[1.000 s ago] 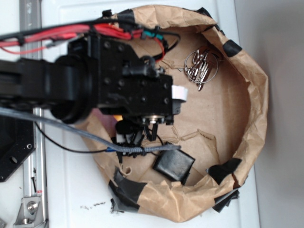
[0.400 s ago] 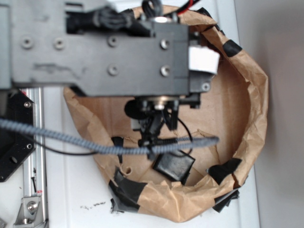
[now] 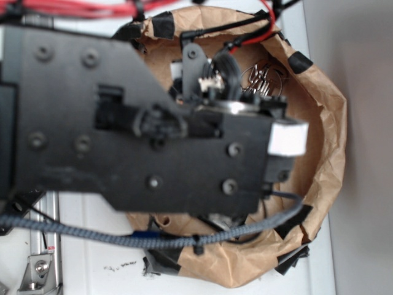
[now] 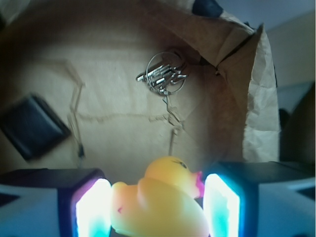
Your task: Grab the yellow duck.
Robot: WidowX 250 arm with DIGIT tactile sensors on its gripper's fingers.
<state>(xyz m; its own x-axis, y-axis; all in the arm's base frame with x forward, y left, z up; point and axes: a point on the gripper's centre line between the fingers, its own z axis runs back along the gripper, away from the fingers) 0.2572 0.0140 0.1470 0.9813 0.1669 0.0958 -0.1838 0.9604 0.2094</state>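
Observation:
The yellow duck [image 4: 158, 202] fills the bottom centre of the wrist view, its red-orange beak pointing right. My gripper [image 4: 157, 210] is shut on it: the tail presses the glowing left pad [image 4: 94, 210] and the beak touches the glowing right pad [image 4: 221, 205]. The brown paper floor lies some way beyond the duck. In the exterior view the big black arm [image 3: 141, 141] covers most of the paper nest and hides both the duck and the fingers.
A ring of metal keys [image 4: 164, 74] lies on the paper floor beyond the duck and shows partly past the arm [image 3: 261, 77]. A black square pad [image 4: 32, 126] lies at the left. Crumpled paper walls [image 3: 328, 141] patched with black tape ring the nest.
In the exterior view the arm has come much closer to the camera and shifted, so it looms larger. It now covers the black pad, which was in plain view earlier.

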